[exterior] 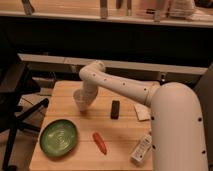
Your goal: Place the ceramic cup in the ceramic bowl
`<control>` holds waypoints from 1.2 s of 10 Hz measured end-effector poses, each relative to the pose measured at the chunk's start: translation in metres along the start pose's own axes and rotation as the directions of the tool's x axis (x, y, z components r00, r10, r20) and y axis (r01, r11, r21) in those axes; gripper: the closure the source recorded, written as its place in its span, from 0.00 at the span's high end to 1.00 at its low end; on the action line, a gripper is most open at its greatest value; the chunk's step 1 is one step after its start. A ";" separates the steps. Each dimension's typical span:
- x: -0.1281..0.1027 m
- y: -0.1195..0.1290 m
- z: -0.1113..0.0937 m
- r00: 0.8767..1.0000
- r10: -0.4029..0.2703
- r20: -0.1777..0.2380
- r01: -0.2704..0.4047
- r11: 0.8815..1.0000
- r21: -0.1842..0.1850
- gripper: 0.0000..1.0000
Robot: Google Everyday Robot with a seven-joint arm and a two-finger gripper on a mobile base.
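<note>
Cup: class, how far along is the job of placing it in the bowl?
Done: the gripper is down at the cup and shut on it. In hand: the grasp, with the cup just lifted off the table. Left: carry it to the empty bowl and set it in.

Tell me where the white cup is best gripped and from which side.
By the rim wall, from above: the ceramic cup stands upright, mouth open, wider at the top. The gripper is there, jaws shut on its rim.
</note>
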 end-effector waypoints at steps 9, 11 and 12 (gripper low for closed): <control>-0.048 -0.004 -0.024 0.995 -0.103 0.010 0.103 0.994 -0.025 0.00; -0.067 0.000 -0.025 0.991 -0.133 0.013 0.133 0.991 -0.026 0.00; -0.073 0.001 -0.024 0.989 -0.144 0.014 0.144 0.989 -0.027 0.00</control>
